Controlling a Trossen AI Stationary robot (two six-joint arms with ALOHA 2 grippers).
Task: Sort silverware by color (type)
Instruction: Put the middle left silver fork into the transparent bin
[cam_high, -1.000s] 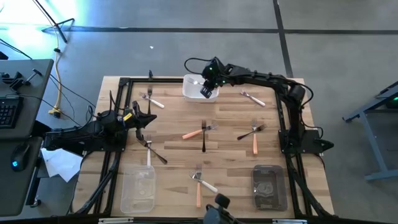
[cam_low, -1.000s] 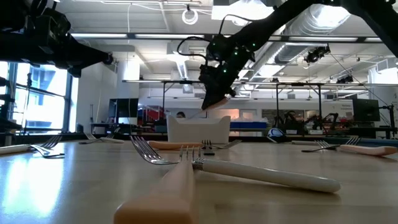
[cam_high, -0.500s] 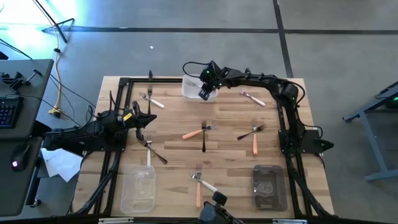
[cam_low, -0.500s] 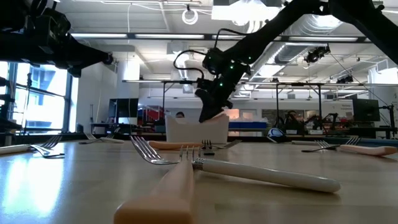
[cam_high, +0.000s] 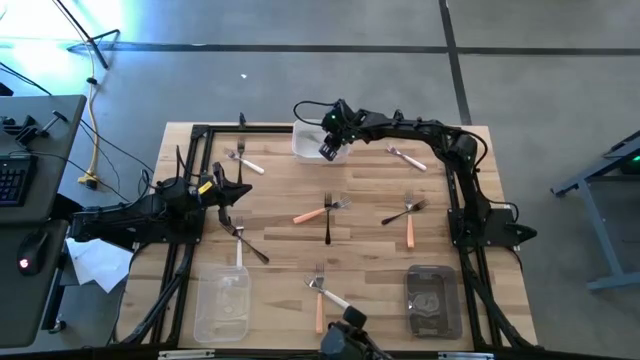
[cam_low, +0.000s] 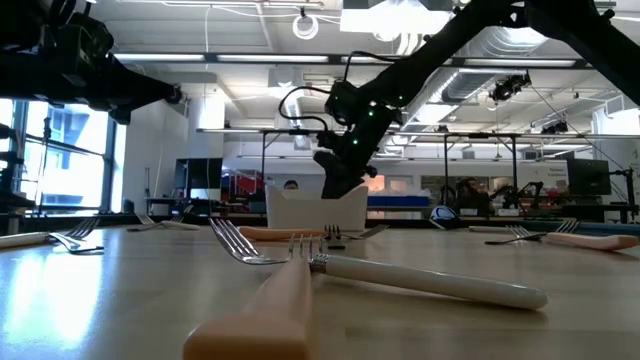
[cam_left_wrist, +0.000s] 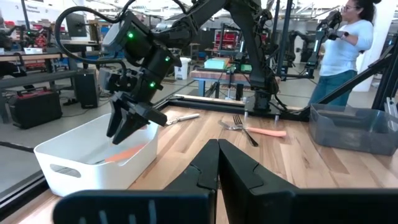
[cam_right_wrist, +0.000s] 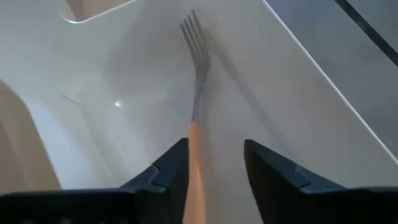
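Note:
My right gripper (cam_high: 331, 148) is open above the white tray (cam_high: 304, 143) at the table's far edge, its fingers dipping inside the tray (cam_left_wrist: 68, 158). An orange-handled fork (cam_right_wrist: 196, 93) lies on the tray floor between the spread fingers, tines pointing away from them; its orange handle (cam_left_wrist: 126, 152) also shows in the left wrist view. My left gripper (cam_high: 226, 196) waits shut near the table's left edge. Other forks lie flat on the table: white-handled (cam_high: 244, 160), orange (cam_high: 312, 214) and dark (cam_high: 328, 226). My right gripper stands open over the orange fork's handle (cam_right_wrist: 195, 158), coming from above and slanting down along the fork. The handle runs close beside one finger (cam_right_wrist: 169, 168). I cannot tell whether it touches. The fork rests on the tray floor.
More forks lie at the far right (cam_high: 406, 157), right of centre (cam_high: 409, 222), left of centre (cam_high: 243, 244) and near the front edge (cam_high: 321, 296). A clear tray (cam_high: 222, 305) and a grey tray (cam_high: 432, 298) sit at the near edge. A person (cam_left_wrist: 348, 46) stands beyond the table.
My right gripper has moved down into the white tray and slightly toward the table's far left. The orange fork it carried under its fingers now lies on the tray floor.

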